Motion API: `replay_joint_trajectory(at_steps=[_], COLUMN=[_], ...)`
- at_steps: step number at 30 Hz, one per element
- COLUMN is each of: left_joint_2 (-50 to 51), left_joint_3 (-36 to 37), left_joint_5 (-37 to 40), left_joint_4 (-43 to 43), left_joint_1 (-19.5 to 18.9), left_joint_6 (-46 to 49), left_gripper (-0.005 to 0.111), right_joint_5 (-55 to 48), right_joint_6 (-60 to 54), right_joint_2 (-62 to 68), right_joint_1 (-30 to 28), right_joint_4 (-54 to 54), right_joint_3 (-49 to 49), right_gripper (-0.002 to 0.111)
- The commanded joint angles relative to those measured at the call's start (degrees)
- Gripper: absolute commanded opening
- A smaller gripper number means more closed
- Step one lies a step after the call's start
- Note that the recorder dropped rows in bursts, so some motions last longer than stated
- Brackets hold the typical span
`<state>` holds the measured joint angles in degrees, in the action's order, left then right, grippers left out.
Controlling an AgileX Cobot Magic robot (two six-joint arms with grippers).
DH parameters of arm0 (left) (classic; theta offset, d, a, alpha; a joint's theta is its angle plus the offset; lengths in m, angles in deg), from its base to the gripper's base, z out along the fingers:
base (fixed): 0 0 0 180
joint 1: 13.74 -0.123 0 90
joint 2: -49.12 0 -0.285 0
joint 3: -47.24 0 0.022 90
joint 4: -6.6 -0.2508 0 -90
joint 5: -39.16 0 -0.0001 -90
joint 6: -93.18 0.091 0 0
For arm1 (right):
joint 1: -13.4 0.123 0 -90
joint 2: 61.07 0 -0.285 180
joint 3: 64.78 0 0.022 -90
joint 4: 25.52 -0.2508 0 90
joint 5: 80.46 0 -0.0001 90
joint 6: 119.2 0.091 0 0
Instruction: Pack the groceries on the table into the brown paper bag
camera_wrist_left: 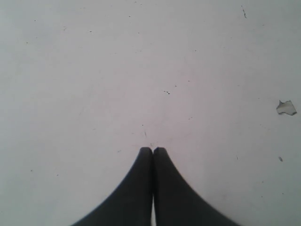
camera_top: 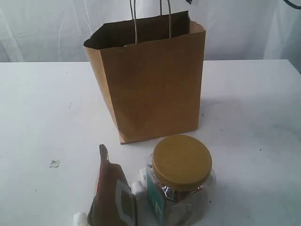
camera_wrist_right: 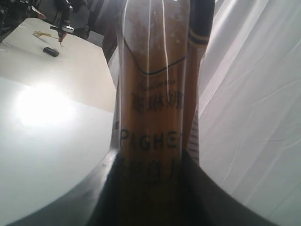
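The brown paper bag (camera_top: 150,84) stands upright and open at the middle of the white table (camera_top: 37,108). In front of it sit the clear jar with a mustard lid (camera_top: 181,162) and, to its left, the brown-orange pouch (camera_top: 113,193). Neither arm shows in the exterior view. My left gripper (camera_wrist_left: 153,149) is shut with nothing in it, above bare tabletop. My right gripper (camera_wrist_right: 150,157) is shut on the long spaghetti packet (camera_wrist_right: 153,84), held up off the table, its navy end (camera_wrist_right: 201,19) away from the jaws. The bottle and the can are out of view.
Small white cylindrical bits (camera_top: 138,187) lie beside the pouch and jar. A torn paper scrap (camera_top: 55,163) lies on the table's left part and shows as the scrap (camera_wrist_left: 286,108) near my left gripper. White curtain (camera_wrist_right: 254,117) hangs behind; another table (camera_wrist_right: 70,70) holds small items.
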<state>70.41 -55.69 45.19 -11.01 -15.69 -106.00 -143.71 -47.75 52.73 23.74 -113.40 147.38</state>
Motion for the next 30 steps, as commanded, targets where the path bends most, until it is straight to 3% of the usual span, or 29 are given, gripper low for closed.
replay_joint_trajectory(at_steps=[1,10,21,30], left_joint_2=[-0.25,-0.25,-0.25,-0.25], left_joint_3=[0.15,0.15,0.15,0.15], left_joint_5=[-0.02,-0.02,-0.02,-0.02], left_joint_4=[0.03,0.03,0.03,0.03], left_joint_1=[0.08,0.08,0.08,0.08], left_joint_6=[-0.09,-0.09,-0.09,-0.09], left_gripper=[0.0,0.0,0.0,0.0], right_joint_5=[1.25,0.7,-6.71,-6.71], right_joint_6=[-4.03,-1.15,8.97,9.33], right_joint_2=[0.0,-0.09,-1.44,4.04], right_joint_1=[1.29,1.64,-10.78,-19.96], right_joint_4=[-2.17,1.64,-0.1,-12.07], right_joint_3=[0.33,0.33,-0.07,-2.26], right_gripper=[0.0,0.0,0.0,0.0])
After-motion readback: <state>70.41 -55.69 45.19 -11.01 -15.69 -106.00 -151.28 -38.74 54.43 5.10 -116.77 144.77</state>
